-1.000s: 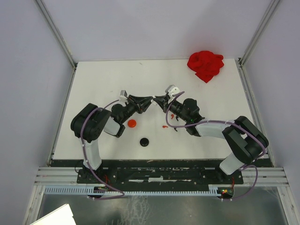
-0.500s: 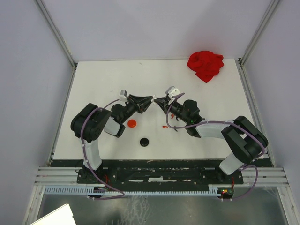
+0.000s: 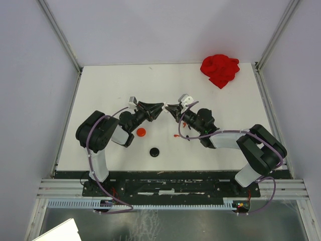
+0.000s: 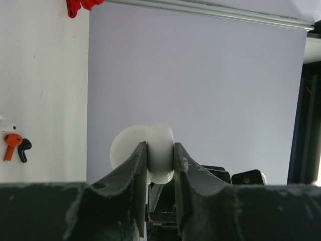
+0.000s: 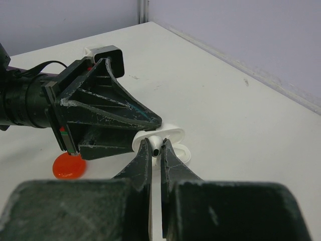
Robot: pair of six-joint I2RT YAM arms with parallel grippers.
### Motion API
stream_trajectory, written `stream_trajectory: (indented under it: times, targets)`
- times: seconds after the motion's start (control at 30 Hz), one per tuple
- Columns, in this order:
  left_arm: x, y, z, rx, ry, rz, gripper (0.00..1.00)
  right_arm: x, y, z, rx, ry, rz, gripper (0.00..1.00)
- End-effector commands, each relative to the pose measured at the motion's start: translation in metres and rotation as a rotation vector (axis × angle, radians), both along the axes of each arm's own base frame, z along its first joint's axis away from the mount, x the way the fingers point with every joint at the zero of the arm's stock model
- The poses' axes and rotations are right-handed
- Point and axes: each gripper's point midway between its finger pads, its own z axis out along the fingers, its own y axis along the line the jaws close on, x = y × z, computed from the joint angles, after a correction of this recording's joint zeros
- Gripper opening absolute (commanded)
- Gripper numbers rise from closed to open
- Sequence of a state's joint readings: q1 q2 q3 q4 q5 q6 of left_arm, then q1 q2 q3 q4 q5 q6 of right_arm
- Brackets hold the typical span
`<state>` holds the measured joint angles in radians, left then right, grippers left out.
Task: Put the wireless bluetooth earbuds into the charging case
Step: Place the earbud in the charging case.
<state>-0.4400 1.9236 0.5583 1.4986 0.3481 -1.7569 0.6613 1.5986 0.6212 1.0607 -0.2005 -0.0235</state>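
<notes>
Left end effector [image 4: 160,153] clamped a white charging case [image 4: 128,148] at mid-worktop [image 3: 110,85]. Right end effector [image 3: 170,107] pinched a white earbud [image 5: 157,150] right at the case's rim (the two tips nearly met). A red earbud [image 4: 11,144] and black earbud [image 4: 23,148] lay side by side on the worktop, nearer.
</notes>
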Motion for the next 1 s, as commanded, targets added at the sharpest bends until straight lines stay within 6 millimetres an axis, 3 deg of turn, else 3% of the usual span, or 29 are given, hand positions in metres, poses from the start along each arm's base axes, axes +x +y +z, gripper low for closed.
stream_trajectory:
  times: [0.0, 0.8, 0.97]
  targets:
    - [0.001, 0.000, 0.035, -0.092, -0.086, -0.006, 0.03, -0.001, -0.001, 0.005, 0.018, -0.034, -0.004, 0.02]
    - [0.018, 0.000, 0.031, -0.137, -0.057, 0.030, 0.03, 0.001, -0.004, -0.001, 0.039, -0.016, -0.030, 0.21]
    - [0.020, -0.001, 0.031, -0.135, -0.059, 0.030, 0.03, 0.002, -0.003, -0.001, 0.047, -0.001, -0.029, 0.33]
